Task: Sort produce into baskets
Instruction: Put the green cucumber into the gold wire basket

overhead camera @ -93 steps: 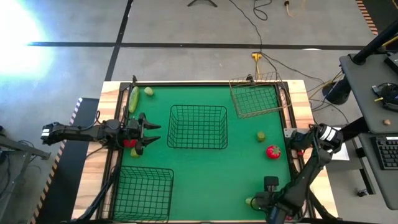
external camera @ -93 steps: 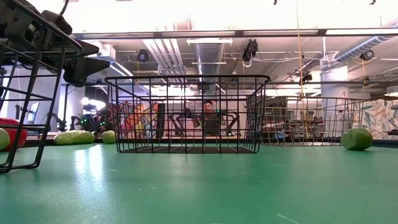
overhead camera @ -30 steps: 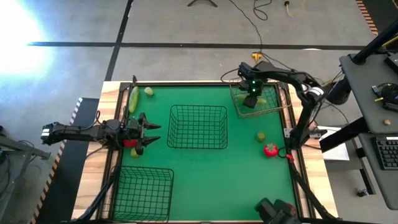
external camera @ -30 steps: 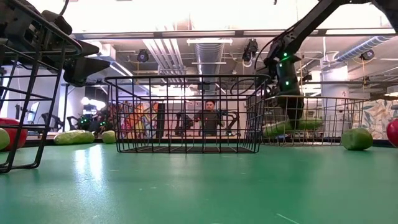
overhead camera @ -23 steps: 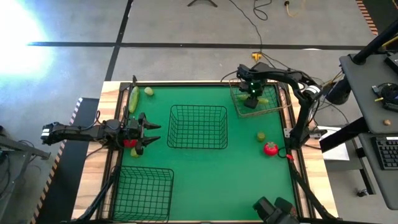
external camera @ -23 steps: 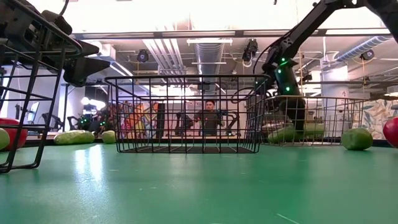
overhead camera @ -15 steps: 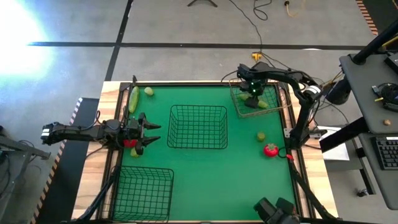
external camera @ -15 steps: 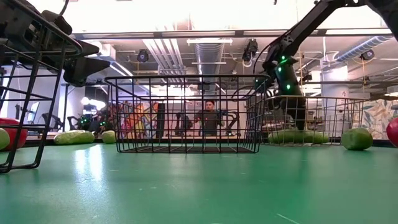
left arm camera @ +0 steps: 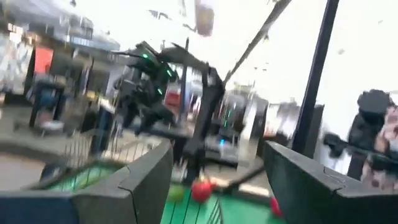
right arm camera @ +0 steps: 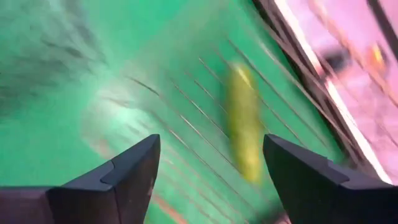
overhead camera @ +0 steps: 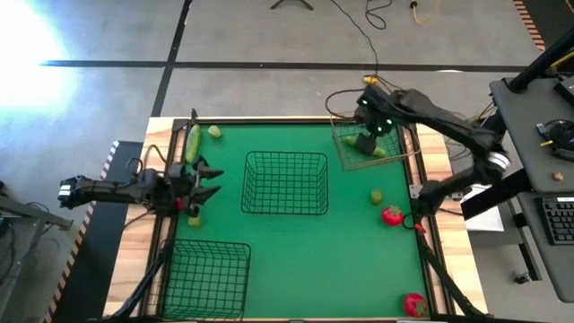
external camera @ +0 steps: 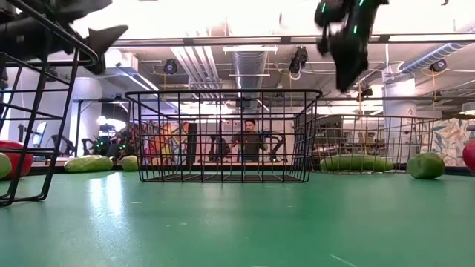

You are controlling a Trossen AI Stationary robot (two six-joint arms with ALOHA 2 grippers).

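My right wrist view is smeared: beyond my right hand (right arm camera: pixel 208 171) the cucumber (right arm camera: pixel 244 134) is only a yellow-green streak, the basket wires (right arm camera: pixel 186 99) blurred.

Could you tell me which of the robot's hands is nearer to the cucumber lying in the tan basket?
The right. The right hand hangs open just above the tan basket, over the cucumber. The left hand is open across the table, near its left edge.

right gripper (overhead camera: pixel 366 141) over the tan basket (overhead camera: pixel 397 157) at the far right corner, a cucumber (overhead camera: pixel 378 151) lying inside it; left gripper (overhead camera: pixel 203 180) at the left edge, fingers spread; dark baskets at centre (overhead camera: pixel 285 182) and near left (overhead camera: pixel 209 277); second cucumber (overhead camera: pixel 193 142) far left; tomatoes (overhead camera: pixel 392 215) on the right.
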